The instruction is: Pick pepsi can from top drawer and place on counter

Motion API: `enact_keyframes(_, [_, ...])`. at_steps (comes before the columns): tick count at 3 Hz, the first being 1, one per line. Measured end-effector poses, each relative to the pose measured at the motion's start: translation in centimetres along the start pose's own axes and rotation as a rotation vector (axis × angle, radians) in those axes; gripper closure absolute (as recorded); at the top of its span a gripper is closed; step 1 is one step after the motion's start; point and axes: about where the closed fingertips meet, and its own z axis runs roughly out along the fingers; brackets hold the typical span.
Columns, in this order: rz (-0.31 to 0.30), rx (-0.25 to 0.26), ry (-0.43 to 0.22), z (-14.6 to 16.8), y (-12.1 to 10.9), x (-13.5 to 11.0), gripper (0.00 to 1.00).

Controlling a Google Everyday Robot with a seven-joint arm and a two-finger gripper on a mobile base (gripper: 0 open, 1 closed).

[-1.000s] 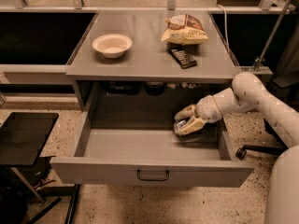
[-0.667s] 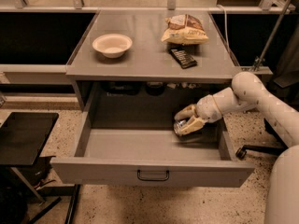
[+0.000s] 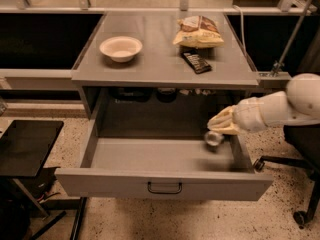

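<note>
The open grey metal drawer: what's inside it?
Several things show, among them a small drink can, silver end visible, near the right wall of the wide grey metal drawer. The robot's cream gripper sits directly over it, hiding the can's upper part and label.

Gripper (image 3: pixel 220 126) (rt drawer (image 3: pixel 110 184) end) half-hides blurred can (image 3: pixel 214 138).

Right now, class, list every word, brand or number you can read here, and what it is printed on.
No text reads clearly.
Snack bag on the counter: print too blurred.
Dark packet beside it: markings too blurred.
Pepsi can, under the gripper at the right end of the top drawer: logo too blurred.
Bowl: no print visible.
</note>
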Motion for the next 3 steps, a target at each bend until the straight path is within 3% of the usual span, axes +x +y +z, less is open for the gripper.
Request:
enact_keyframes(1, [-0.014,0.088,0.047,-3.34,0.82,-1.14,1.0])
enact_keyframes(2, [-0.013,0.088,0.047,-3.34,0.83,-1.11,1.0])
enact_keyframes(3, [-0.013,0.088,0.047,-3.34,0.83,-1.11,0.82])
